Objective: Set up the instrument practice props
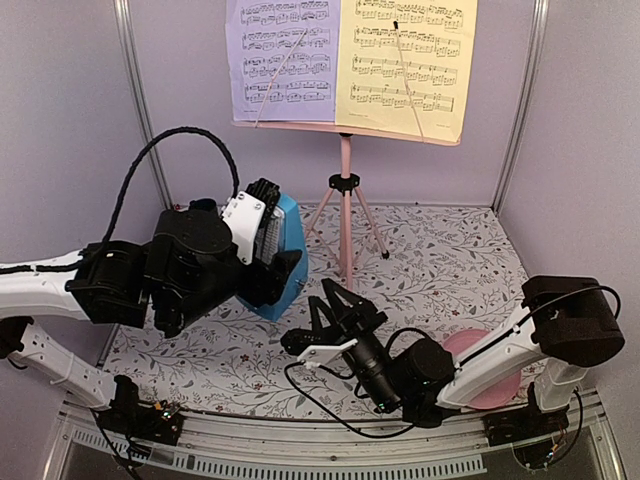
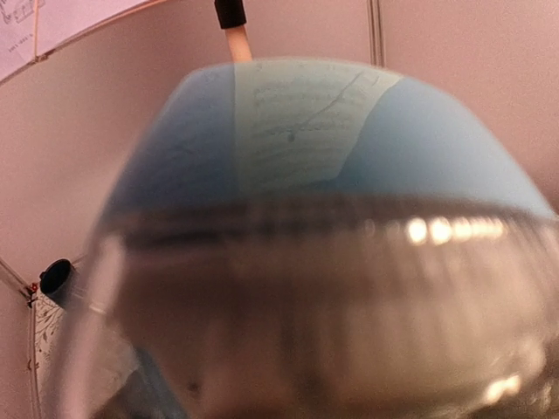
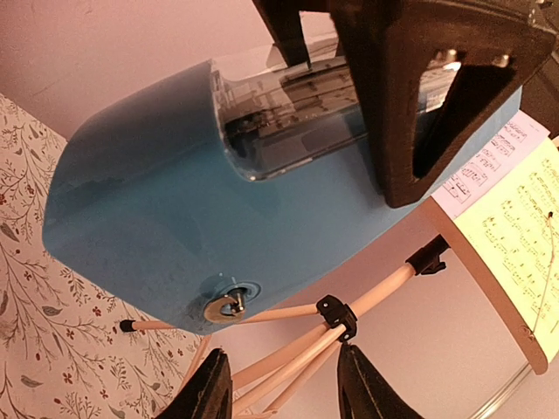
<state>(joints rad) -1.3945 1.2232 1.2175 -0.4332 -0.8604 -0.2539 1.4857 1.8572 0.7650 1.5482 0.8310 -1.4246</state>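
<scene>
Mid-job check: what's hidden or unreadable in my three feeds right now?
- Top view: the left tool hides much of the blue metronome base; standing or lifted, cannot tell.
- Left wrist: the metronome fills the blurred frame; no fingers show.
- Top view: the right arm hides the middle of the pink plate.
- Right wrist: two stand legs run off the bottom edge.

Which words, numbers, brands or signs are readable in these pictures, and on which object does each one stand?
No word or number is readable.
Lavender sheet: printed music notes only, too small to read.
Yellow sheet: the same.
Blue metronome: marks behind its clear window, blurred.
</scene>
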